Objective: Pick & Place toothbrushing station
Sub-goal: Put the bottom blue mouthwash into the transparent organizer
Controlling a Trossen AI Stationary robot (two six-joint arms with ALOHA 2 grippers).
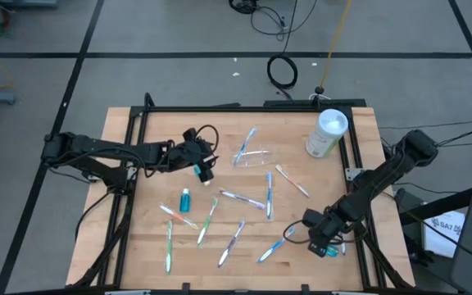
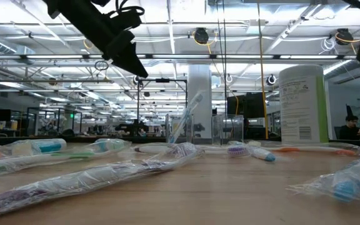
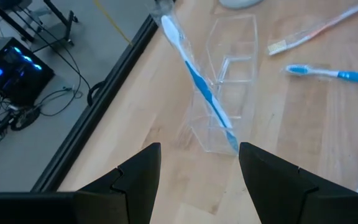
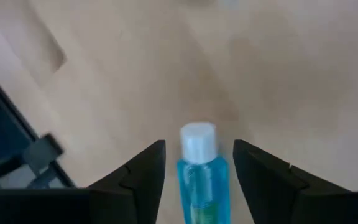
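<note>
Right end effector [image 4: 197, 171] astride teal tube [image 4: 201, 171]

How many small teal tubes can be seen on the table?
3. Two teal tubes lie on the left part of the table; another lies between the right gripper's jaws near the front right corner. Others may be hidden.

Large open lab hall — ceiling strip lights [image 2: 30, 47], exposed pipes, glass-walled bays, floor cables [image 1: 283, 71], framed wooden table [image 1: 301, 250].
</note>
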